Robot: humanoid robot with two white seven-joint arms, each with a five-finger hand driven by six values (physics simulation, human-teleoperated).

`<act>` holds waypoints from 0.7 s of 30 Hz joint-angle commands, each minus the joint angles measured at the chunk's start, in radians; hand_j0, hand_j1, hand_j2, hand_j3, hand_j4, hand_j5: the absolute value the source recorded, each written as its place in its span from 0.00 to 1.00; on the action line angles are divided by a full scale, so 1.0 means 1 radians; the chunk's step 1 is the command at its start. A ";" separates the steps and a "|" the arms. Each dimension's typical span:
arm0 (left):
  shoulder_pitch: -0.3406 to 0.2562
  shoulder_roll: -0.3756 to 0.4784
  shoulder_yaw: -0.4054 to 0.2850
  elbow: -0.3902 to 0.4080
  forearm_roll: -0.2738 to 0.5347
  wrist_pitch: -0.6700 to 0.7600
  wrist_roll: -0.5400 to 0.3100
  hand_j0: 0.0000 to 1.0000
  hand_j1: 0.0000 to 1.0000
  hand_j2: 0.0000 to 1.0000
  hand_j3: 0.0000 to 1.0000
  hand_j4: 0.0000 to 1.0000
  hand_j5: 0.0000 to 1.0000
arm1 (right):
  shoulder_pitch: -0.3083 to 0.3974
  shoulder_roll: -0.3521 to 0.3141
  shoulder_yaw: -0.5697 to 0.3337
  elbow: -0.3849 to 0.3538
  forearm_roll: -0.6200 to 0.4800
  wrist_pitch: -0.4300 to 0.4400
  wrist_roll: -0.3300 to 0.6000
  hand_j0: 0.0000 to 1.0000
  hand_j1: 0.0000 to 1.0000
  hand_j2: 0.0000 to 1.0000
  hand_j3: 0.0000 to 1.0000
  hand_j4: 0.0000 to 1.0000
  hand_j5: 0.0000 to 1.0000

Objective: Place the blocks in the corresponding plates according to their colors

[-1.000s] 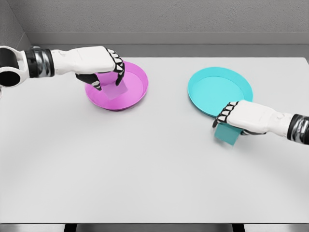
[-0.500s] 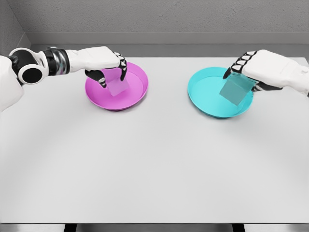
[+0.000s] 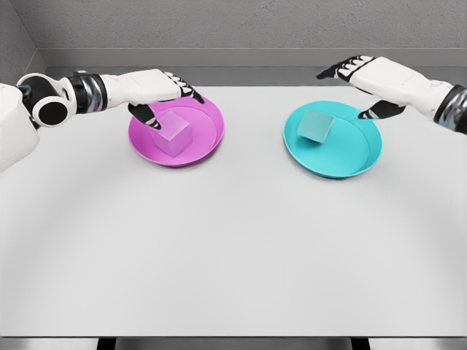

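Note:
A magenta block (image 3: pixel 171 135) lies in the magenta plate (image 3: pixel 204 146) at the back left of the table. My left hand (image 3: pixel 164 95) hovers just above and behind it, fingers spread, holding nothing. A teal block (image 3: pixel 315 126) sits tilted in the teal plate (image 3: pixel 343 164) at the back right. Over that plate's far rim my right hand (image 3: pixel 361 76) is stretched out open, clear of the block.
Both plates rest on a white table (image 3: pixel 233 248) that runs to a front edge at the bottom of the view. A grey wall stands close behind the table's far edge.
Both hands have opened and let go of their blocks. The magenta block dropped into the magenta plate, the teal block into the teal plate. The right hand rose toward the back.

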 commanded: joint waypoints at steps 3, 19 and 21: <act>-0.009 0.099 0.002 -0.088 0.080 -0.061 0.009 1.00 1.00 1.00 1.00 1.00 1.00 | 0.040 -0.023 -0.108 0.005 -0.007 0.004 -0.001 1.00 1.00 1.00 1.00 1.00 1.00; 0.195 0.519 0.005 -0.215 0.497 -0.088 0.009 1.00 1.00 1.00 1.00 1.00 1.00 | 0.170 -0.077 -0.176 -0.007 -0.006 0.004 -0.001 1.00 1.00 1.00 1.00 1.00 1.00; 0.195 0.519 0.005 -0.217 0.497 -0.088 0.009 1.00 1.00 1.00 1.00 1.00 1.00 | 0.170 -0.077 -0.176 -0.007 -0.006 0.004 -0.001 1.00 1.00 1.00 1.00 1.00 1.00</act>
